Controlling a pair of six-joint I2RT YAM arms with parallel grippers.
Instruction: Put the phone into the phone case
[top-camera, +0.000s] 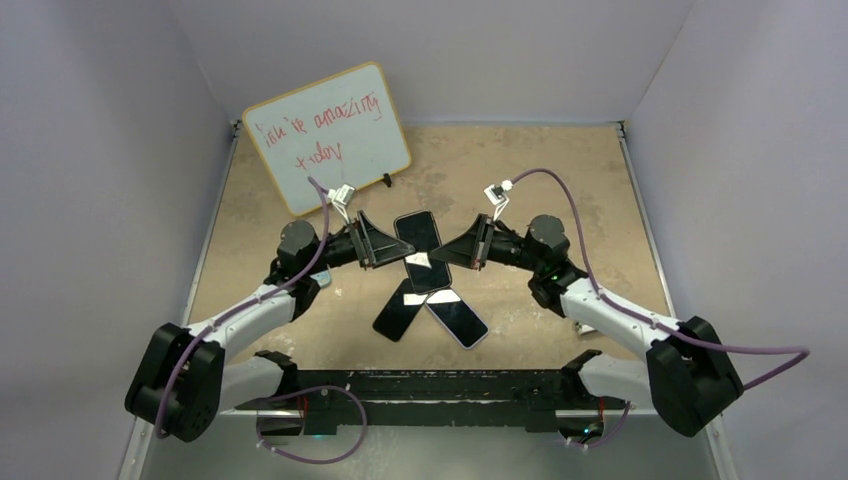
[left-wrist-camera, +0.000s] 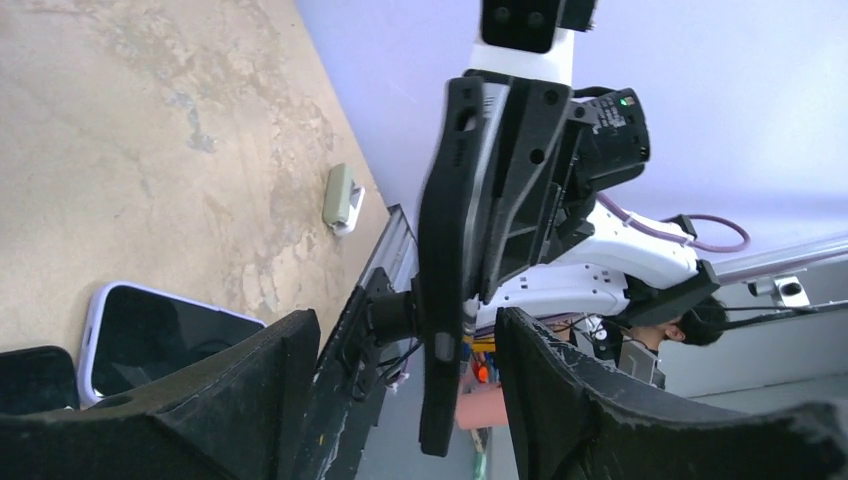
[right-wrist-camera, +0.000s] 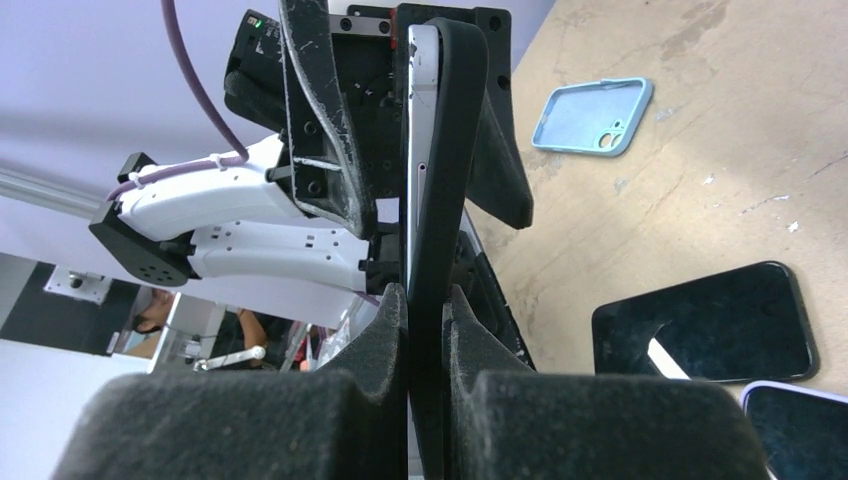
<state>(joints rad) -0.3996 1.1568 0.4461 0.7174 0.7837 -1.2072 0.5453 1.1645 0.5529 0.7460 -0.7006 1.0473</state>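
Observation:
The phone (top-camera: 418, 232) hangs flat above the table between both arms. Its silver side (right-wrist-camera: 420, 130) lies against a black phone case (right-wrist-camera: 448, 150); how far it sits in the case I cannot tell. My right gripper (right-wrist-camera: 425, 295) (top-camera: 440, 256) is shut on the pair, pads tight on both faces. The left gripper (left-wrist-camera: 405, 320) (top-camera: 402, 245) is open at the opposite end, its fingers (left-wrist-camera: 270, 385) either side of the cased phone (left-wrist-camera: 445, 300) with a gap on each side.
A light blue case (right-wrist-camera: 590, 115) lies empty on the brown table (top-camera: 520, 180). Below the grippers lie a dark phone (top-camera: 402, 312) (right-wrist-camera: 700, 325) and a lavender-edged phone (top-camera: 458, 320) (left-wrist-camera: 150, 335). A whiteboard (top-camera: 328, 135) leans at the back left.

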